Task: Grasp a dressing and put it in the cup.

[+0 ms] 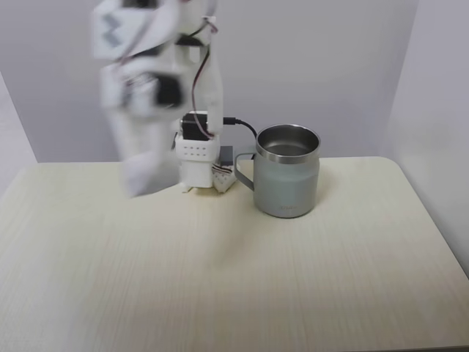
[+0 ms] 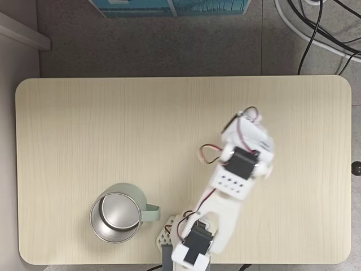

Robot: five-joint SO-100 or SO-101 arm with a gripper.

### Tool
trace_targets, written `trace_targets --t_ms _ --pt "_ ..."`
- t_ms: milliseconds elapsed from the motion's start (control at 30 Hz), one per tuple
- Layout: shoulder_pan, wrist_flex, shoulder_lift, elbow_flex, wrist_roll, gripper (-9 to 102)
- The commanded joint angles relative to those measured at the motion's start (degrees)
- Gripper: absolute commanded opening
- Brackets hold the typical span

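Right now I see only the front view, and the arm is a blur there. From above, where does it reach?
Observer: From above, the arm stretches from its base out over the table, away from the cup.
Operator: Is something inside the cup?
Observer: I see bare steel down to its bottom.
Operator: Is anything beyond the table?
Observer: Cables lie on the floor past one far corner.
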Motion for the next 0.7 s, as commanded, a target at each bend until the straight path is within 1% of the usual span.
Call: trace_targets --t_ms 0,167,300,500,667 --pt "-11.7 2.4 -7.6 0.7 7.6 0" --pt "-28.7 6.0 -13.3 -2.5 19.4 0" --pt "-40.5 6.9 -16.9 -8.9 26.2 0" --pt "-57.0 6.2 -26.2 -22.1 29.9 0" --pt "-65.1 5.4 -31.1 -31.2 29.2 0"
